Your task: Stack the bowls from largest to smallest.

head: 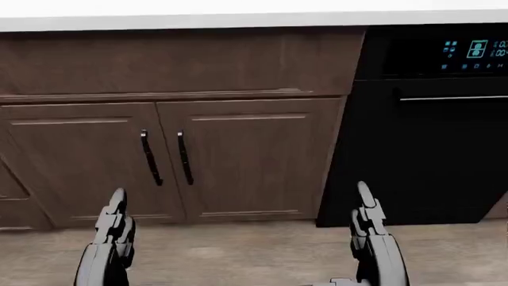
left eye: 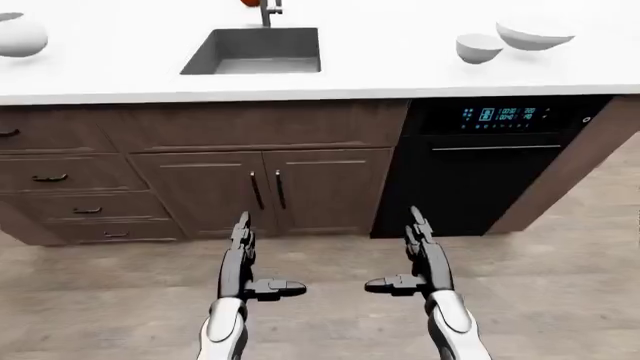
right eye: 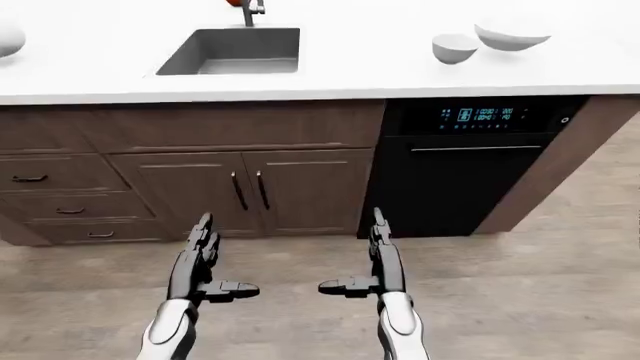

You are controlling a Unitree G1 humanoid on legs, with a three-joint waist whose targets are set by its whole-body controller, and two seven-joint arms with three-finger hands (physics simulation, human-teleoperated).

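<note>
Resting on counter (left eye: 400,71), bowls (left eye: 479,47) well above open fingers (left eye: 418,225)

- The big bowl (left eye: 18,35), way up-left of the left hand's fingers (left eye: 240,232), gets chopped by the frame edge.
- The faucet (left eye: 268,10) is cropped too.

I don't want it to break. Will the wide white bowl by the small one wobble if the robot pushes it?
Probably. The wide bowl looks tilted on a rounded bottom, so it may rock. It seems smooth and hard, so maybe slippery. The small bowl sits close and could get bumped.
</note>
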